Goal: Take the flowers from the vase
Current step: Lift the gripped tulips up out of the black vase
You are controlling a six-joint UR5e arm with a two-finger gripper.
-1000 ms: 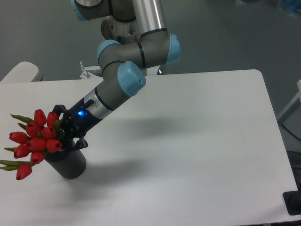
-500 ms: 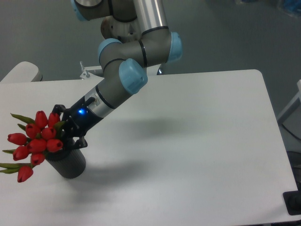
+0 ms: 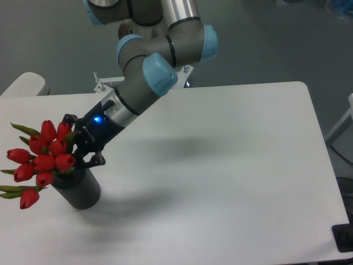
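The flowers have risen, clamped in the hand above the vase.

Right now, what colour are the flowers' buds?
Red buds on the flowers, green leaves; the only camera view shows them.

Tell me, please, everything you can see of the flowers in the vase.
The flowers are a bunch of red closed tulip buds with narrow green leaves and stems, probably artificial. The bunch leans out to the left, wider than the vase, a short dark grey cylinder at the table's left edge. One bud hangs lowest at the far left. The stems run into the vase's mouth. The black end effector sits at the base of the bunch on its right side; its fingers appear closed around the stems, though the grip itself is hidden.
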